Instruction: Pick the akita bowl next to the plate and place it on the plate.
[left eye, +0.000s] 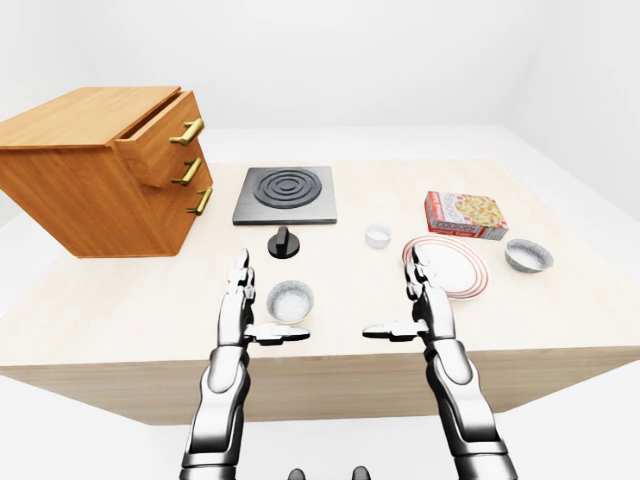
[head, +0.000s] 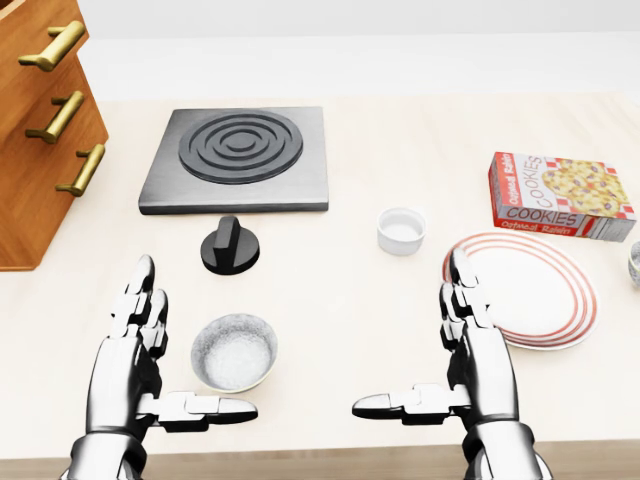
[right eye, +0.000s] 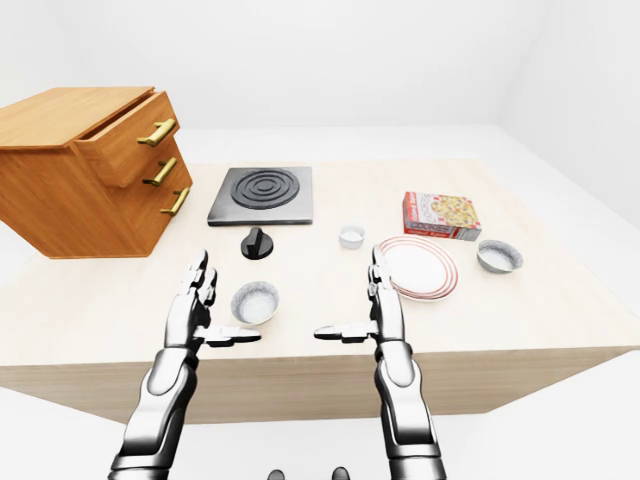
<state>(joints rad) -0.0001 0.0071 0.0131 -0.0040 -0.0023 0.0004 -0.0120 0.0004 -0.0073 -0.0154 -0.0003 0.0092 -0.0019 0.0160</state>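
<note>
A white plate (head: 540, 290) with red rings lies on the table at the right of the head view. A grey speckled bowl (left eye: 528, 256) sits just right of the plate. A second, similar bowl (head: 235, 352) rests at lower left, beside my left hand (head: 178, 345), which is open with its thumb pointing right below the bowl. My right hand (head: 412, 338) is open too, fingers straight, standing at the plate's left edge and holding nothing. A small white cup (head: 401, 230) stands up and left of the plate.
A red cookie box (head: 560, 195) lies above the plate. A black stove plate (head: 238, 158) and its knob (head: 230, 246) are at upper centre. A wooden drawer cabinet (left eye: 100, 165) fills the upper left. The table's near edge (left eye: 330, 365) runs just below both hands.
</note>
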